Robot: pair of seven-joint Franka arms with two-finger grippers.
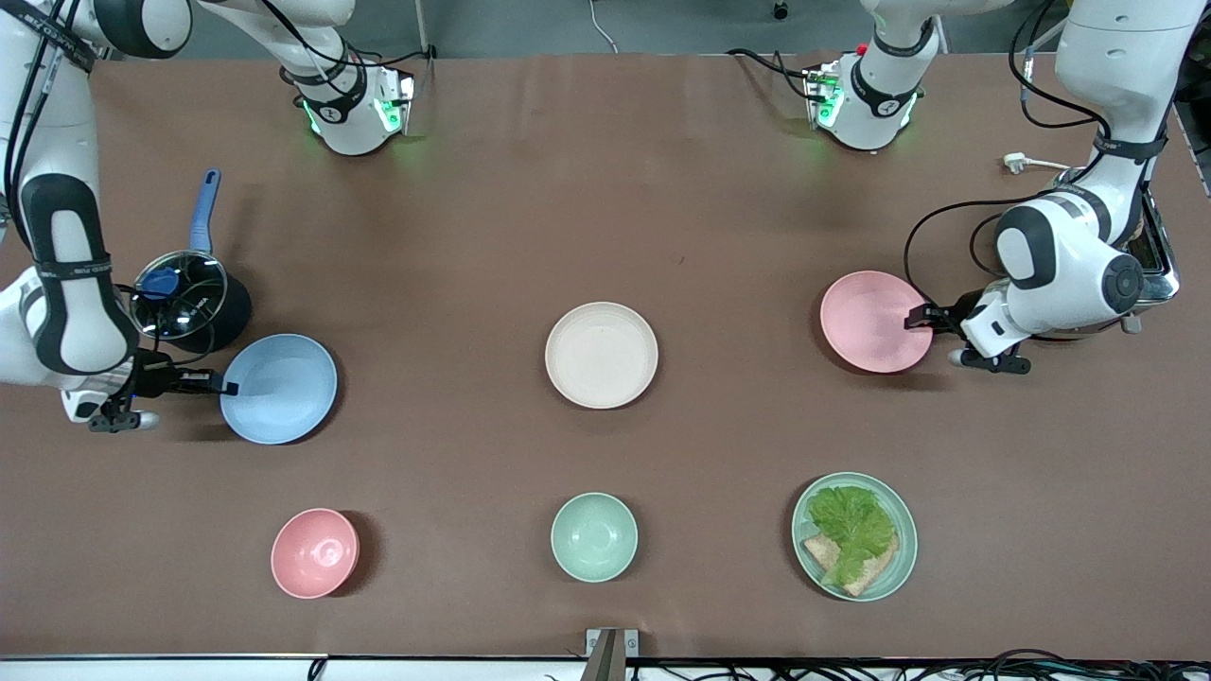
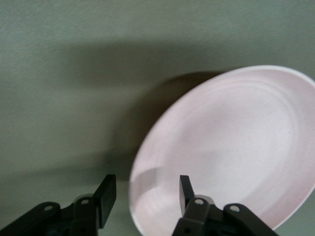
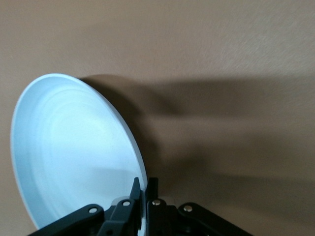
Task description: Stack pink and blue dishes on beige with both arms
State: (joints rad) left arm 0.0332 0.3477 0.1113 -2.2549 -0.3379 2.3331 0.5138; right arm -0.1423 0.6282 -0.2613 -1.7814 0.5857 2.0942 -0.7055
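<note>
At frame left the light blue round matte plate (image 1: 279,388) is pinched by the right gripper (image 1: 230,388), while at right the pale pink plate's (image 1: 875,321) rim is straddled unclamped by the left gripper (image 1: 916,322), so slippage is risked before the central cream-beige plate (image 1: 602,355).

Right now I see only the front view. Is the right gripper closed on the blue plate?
Observer: Yes. The right wrist view shows the right gripper shut on the rim of the blue plate.
Operator: And is the left gripper closed on the pink plate?
Observer: No. The left gripper is open. Its fingers straddle the rim of the pink plate, one on each side, not yet closed on it.
</note>
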